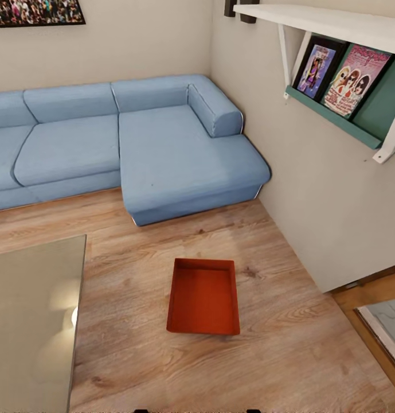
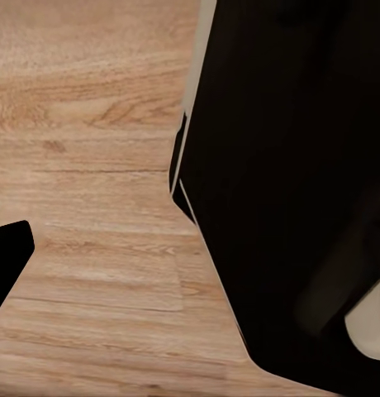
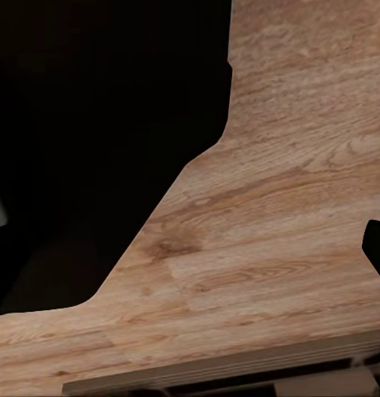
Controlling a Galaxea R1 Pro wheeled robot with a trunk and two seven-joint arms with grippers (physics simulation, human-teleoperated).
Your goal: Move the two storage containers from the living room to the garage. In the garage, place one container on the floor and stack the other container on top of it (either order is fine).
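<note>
From the head view, 1 red-orange storage container (image 1: 203,296) sits open side up on the light wood plank floor (image 1: 134,355) of the living room, its long sides running roughly away from the camera and its inside empty. It lies apart from everything else: the blue corner sofa (image 1: 134,146) stands beyond it against the pale wall (image 1: 335,206), with the chaise end nearest the container, and a glass-topped table (image 1: 31,321) fills the lower left of the view, with a bright light reflected in the top near its edge. On the wall to the right hangs a white shelf (image 1: 329,20) with a green rack (image 1: 340,117) below it that holds 2 picture covers (image 1: 340,74) leaning side by side. A framed picture (image 1: 36,11) hangs above the sofa at the upper left. At the lower right a wooden threshold (image 1: 369,298) borders a paler surface. The left wrist view looks down on wood planks, with a large black body (image 2: 289,182) covering most of the right side and a small dark tip (image 2: 8,256) at the frame edge; whether the left jaws are spread or closed I cannot tell. The right wrist view shows the same plank floor, a large black shape (image 3: 99,149) over much of the frame and a small dark tip (image 3: 378,248) at the edge; the state of the right jaws cannot be told either.
</note>
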